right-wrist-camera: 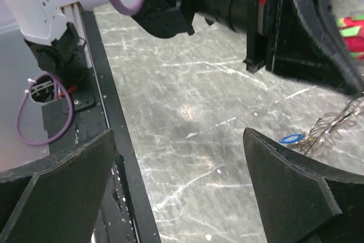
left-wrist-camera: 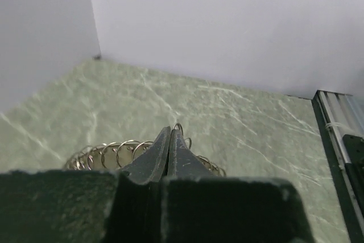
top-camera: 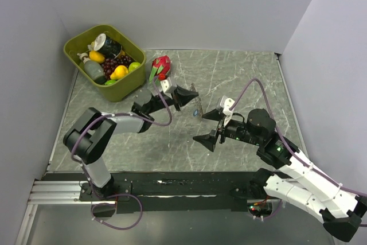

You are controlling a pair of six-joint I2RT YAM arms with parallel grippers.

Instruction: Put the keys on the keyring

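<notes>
My left gripper (top-camera: 193, 96) is shut on the keyring (left-wrist-camera: 111, 153), a thin metal ring fringed with small wire loops, and holds it above the table's middle. In the left wrist view the shut fingertips (left-wrist-camera: 169, 140) pinch its rim. In the right wrist view the keyring (right-wrist-camera: 335, 122) hangs from the left finger, with a blue key tag (right-wrist-camera: 292, 138) at its lower end. The tag also shows in the top view (top-camera: 196, 112). My right gripper (top-camera: 199, 127) is wide open and empty, just right of the ring and tag. No other keys show.
A green bin (top-camera: 75, 42) of toy fruit and a can stands at the back left. A red dragon fruit (top-camera: 161, 66) lies beside it. Grey walls close in the left, back and right. The black rail (top-camera: 172, 185) runs along the near edge.
</notes>
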